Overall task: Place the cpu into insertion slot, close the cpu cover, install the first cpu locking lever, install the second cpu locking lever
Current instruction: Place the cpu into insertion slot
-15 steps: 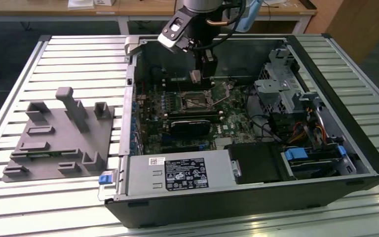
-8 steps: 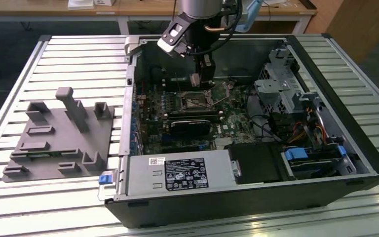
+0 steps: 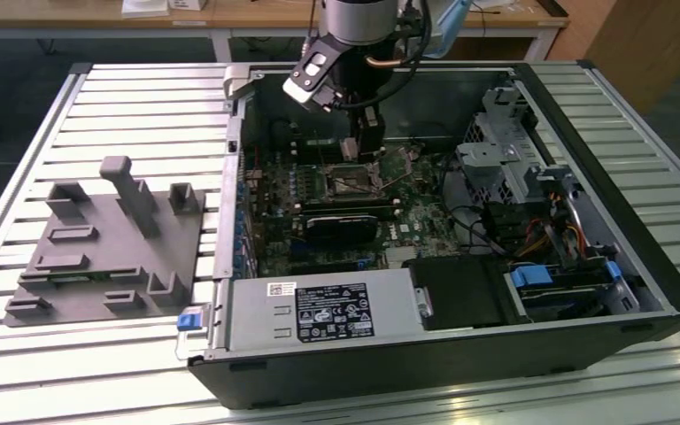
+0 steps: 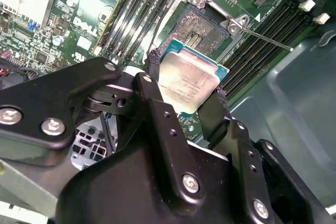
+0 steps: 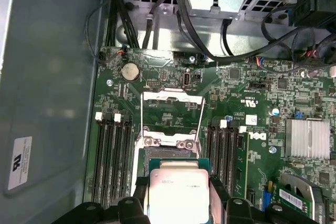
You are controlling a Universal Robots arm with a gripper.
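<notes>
My gripper [image 4: 186, 77] is shut on the cpu [image 4: 193, 83], a small square chip with a dull silver top, clamped at two opposite edges by black fingers [image 4: 157, 103]. It hangs just above the insertion slot [image 4: 195, 27], whose dark pin field lies uncovered inside a metal rim. In the first wrist view the cpu [image 5: 178, 195] overlaps the near part of the insertion slot [image 5: 169, 153]. Beyond it the cpu cover [image 5: 171, 97] is flipped back, its window showing green board. In the exterior view the gripper [image 3: 365, 150] reaches into the computer case just behind the insertion slot [image 3: 350, 183].
Long black memory slots [image 5: 113, 156] flank the socket on both sides. A thin metal lever [image 4: 268, 39] sticks out beside the socket. Cables [image 5: 199, 40] and a drive cage [image 3: 499, 150] crowd the case. A grey fixture [image 3: 104, 248] lies on the slatted table at the exterior view's left.
</notes>
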